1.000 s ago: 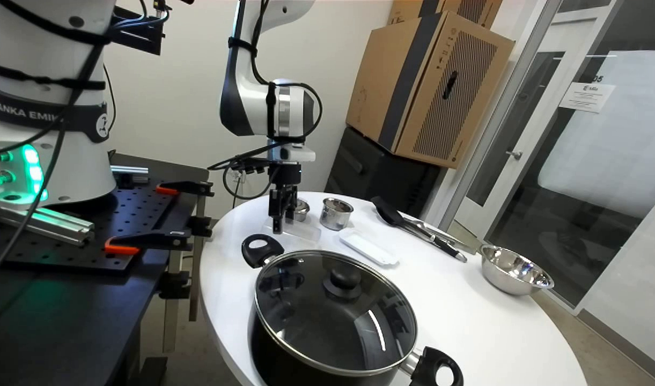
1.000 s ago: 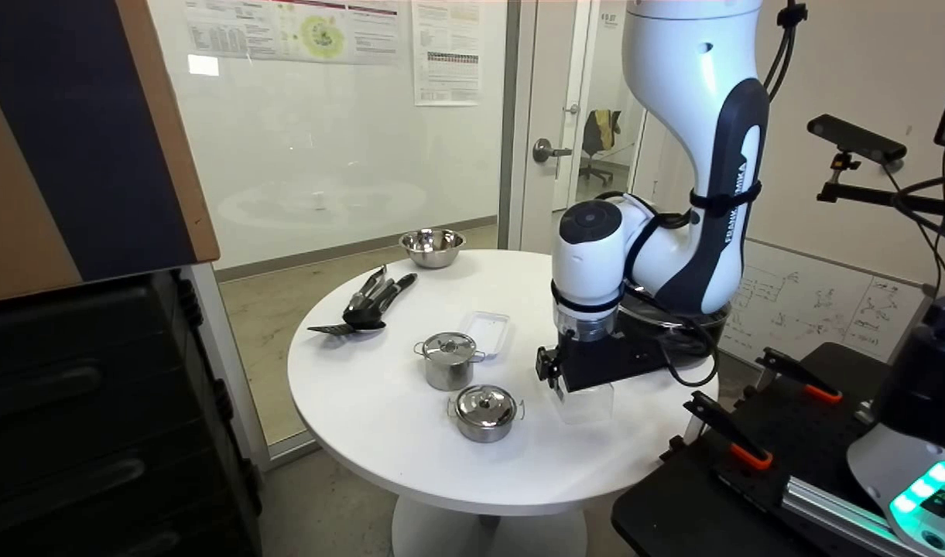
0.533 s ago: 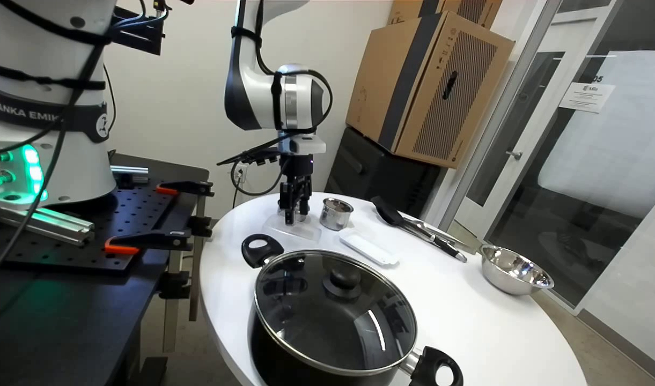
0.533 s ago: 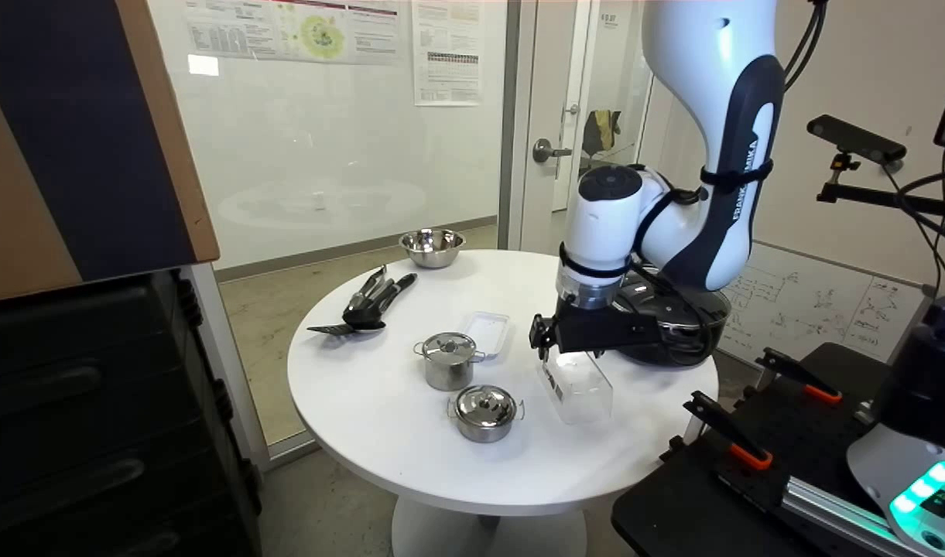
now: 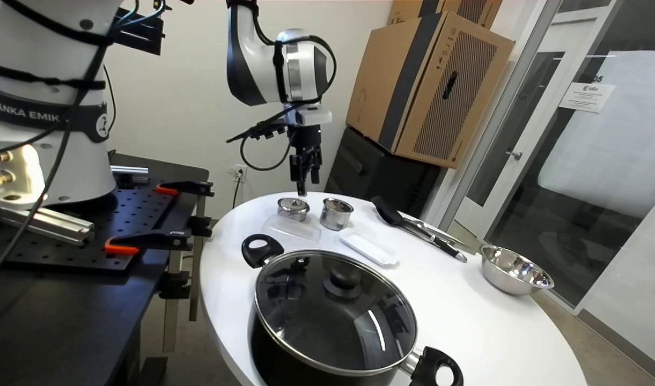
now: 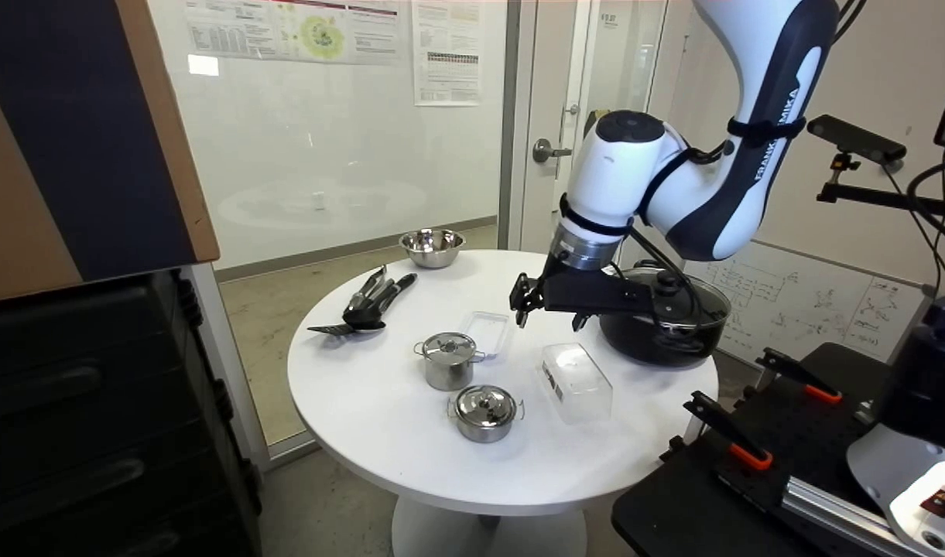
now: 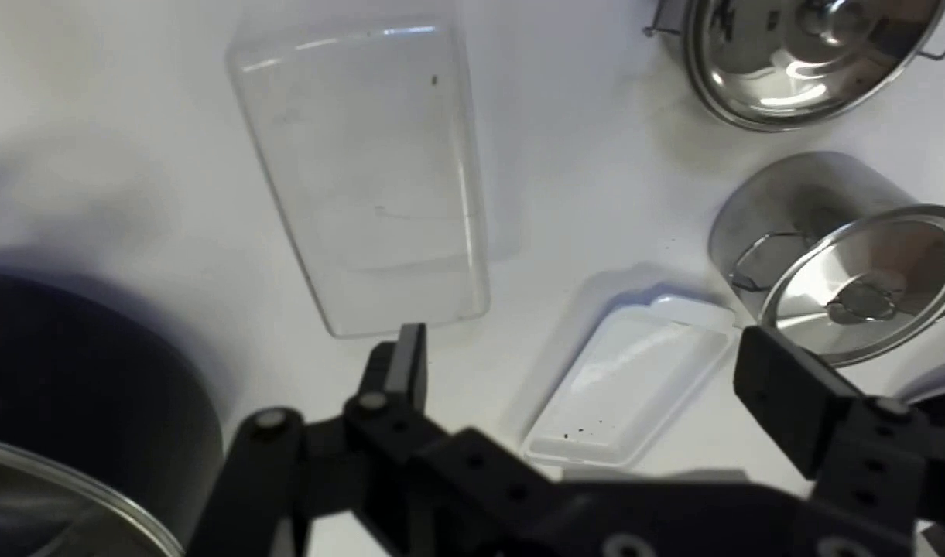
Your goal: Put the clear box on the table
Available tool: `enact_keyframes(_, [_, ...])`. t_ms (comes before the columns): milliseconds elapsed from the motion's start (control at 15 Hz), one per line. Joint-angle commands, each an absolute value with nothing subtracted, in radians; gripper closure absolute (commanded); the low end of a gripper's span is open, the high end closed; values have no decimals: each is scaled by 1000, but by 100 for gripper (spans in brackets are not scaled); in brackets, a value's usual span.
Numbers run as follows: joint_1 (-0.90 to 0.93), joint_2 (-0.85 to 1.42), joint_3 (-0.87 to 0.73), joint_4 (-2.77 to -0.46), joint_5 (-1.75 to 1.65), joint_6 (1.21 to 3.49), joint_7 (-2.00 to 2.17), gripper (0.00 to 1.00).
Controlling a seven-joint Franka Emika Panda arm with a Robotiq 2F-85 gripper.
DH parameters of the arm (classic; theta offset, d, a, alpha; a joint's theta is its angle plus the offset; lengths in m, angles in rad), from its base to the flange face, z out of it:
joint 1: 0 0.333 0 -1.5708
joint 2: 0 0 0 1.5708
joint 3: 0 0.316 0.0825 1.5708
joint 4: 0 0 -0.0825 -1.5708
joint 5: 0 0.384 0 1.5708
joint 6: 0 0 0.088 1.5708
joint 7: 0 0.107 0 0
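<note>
The clear box (image 6: 576,384) is a see-through rectangular box resting on the white round table (image 6: 364,402). In an exterior view it lies between the small steel pots and the black pot (image 5: 292,229). It also shows whole in the wrist view (image 7: 371,186). My gripper (image 6: 550,319) is raised above the table, apart from the box. In the wrist view its two black fingers (image 7: 584,340) are wide apart with nothing held between them. It also hangs above the table in an exterior view (image 5: 308,186).
A large black pot with glass lid (image 5: 332,311) stands beside the box. Two small steel pots (image 6: 449,360) (image 6: 485,414), a white tray (image 6: 486,334), black utensils (image 6: 371,303) and a steel bowl (image 6: 433,248) are on the table. A black workbench with red clamps (image 6: 751,456) adjoins it.
My gripper has risen from low at the clear box to well above the table, leaving the box in place. The light on the robot's base has turned from green to white.
</note>
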State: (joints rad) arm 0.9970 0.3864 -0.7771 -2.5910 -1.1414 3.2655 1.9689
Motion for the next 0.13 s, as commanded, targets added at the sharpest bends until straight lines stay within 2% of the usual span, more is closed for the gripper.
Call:
enact_keyframes(0, [1004,381,-778,-2591,-1141,3265,1977,0])
enact_keyframes(67, [1008,379,-778,-2591,-1141,3265,1981,0])
